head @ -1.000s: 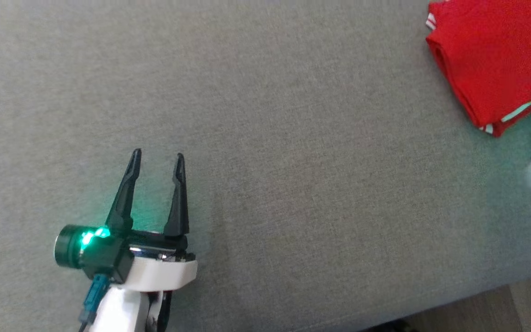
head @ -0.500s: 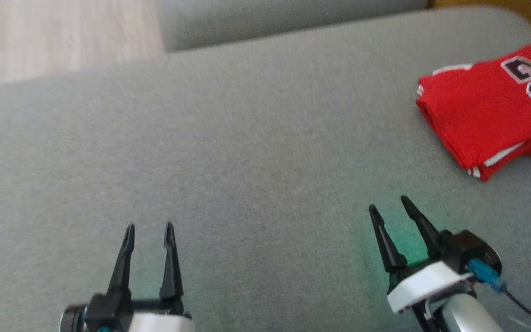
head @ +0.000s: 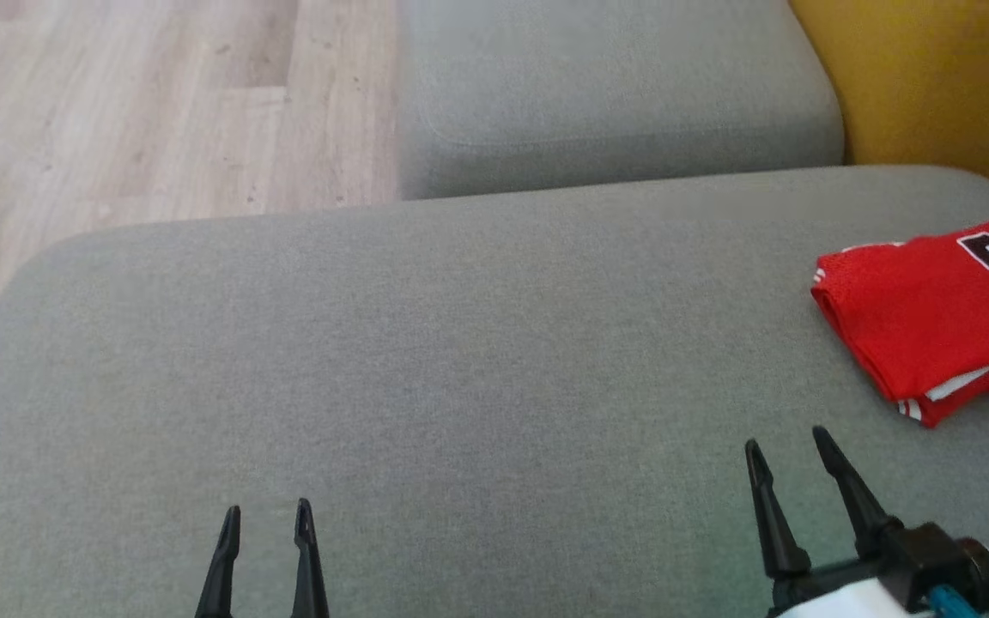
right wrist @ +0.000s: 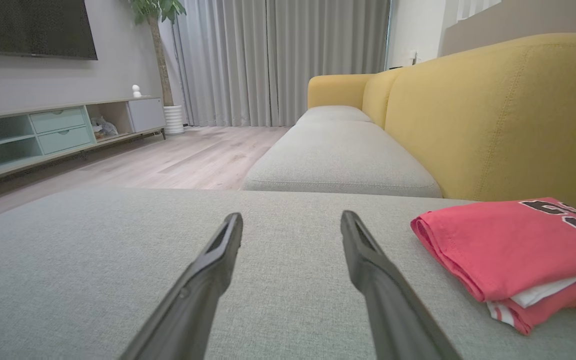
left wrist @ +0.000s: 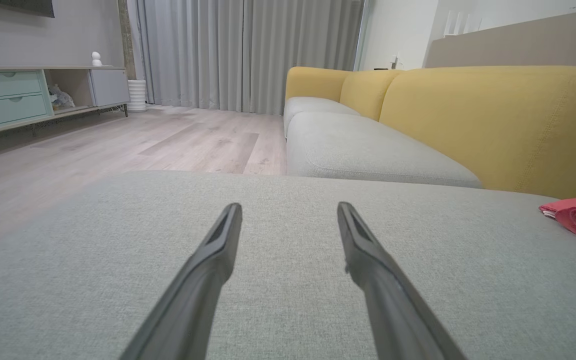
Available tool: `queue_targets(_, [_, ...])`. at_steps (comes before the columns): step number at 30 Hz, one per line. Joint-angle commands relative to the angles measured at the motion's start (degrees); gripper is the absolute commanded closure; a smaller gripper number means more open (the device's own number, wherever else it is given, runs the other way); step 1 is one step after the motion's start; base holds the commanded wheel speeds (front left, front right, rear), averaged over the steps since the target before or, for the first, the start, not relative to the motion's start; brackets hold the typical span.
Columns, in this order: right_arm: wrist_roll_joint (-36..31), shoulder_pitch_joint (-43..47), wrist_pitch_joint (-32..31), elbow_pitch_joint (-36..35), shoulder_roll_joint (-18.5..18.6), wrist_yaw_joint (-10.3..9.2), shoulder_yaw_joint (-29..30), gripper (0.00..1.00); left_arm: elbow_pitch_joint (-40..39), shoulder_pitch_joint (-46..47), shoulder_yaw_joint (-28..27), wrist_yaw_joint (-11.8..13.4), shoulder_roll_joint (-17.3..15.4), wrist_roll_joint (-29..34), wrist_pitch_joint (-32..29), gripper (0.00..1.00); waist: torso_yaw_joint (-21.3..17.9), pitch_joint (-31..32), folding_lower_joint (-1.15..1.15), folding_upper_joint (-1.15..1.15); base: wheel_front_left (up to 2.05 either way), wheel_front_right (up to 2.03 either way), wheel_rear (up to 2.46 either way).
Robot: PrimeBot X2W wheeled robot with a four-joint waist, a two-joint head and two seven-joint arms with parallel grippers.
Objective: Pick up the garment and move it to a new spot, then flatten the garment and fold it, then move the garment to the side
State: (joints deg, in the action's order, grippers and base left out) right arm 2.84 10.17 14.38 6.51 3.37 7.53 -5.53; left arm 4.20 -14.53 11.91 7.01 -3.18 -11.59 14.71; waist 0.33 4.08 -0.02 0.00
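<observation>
The red garment (head: pixel 924 322) is lying folded at the right end of the grey cushion (head: pixel 460 360), its long axis seemingly running rightward, though the frame is cutting it off. It is sitting ahead and right of the right gripper (head: pixel 786 439), the nearer one, whose fingers are parted and empty. The left gripper (head: pixel 267 508), likewise spread, is hanging well apart.

I read left gripper (head: pixel 268 508): two long dark fingers (left wrist: pixel 208 270), matte, tapering to points, shallow groove on the inner faces | right gripper (head: pixel 785 438): same black pair on a black block (head: pixel 911 549) | round black housing (head: pixel 979 577) beside it | blue connector (head: pixel 941 601), I think, cut by the frame edge | white casing (head: pixel 846 601) below
</observation>
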Motion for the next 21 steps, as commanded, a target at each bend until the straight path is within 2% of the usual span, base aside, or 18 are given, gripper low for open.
queue_targets(1, [-0.5, -1.73, 0.61, -2.18, -0.12, -0.04, -1.19, 0.0, -2.02, 2.01, -2.05, -0.07, 0.3, 0.33, 0.29, 0.0, 0.65, 0.71, 0.02, 0.0, 0.0, 0.0, 0.0])
queue_targets(8, [-1.03, 0.16, 0.62, -3.24, -0.46, -0.04, -0.98, 0.0, -2.01, 1.14, -2.21, -1.28, 0.3, 1.48, 0.29, 0.0, 0.44, 1.59, 0.02, 0.0, 0.0, 0.0, 0.0])
queue_targets(21, [-0.22, 0.66, 0.62, -3.65, -0.48, -0.04, -1.61, 0.0, -1.26, 0.96, -2.27, -1.81, 0.3, 2.38, 0.29, 0.0, 0.39, 1.68, 0.02, 0.0, 0.0, 0.0, 0.0])
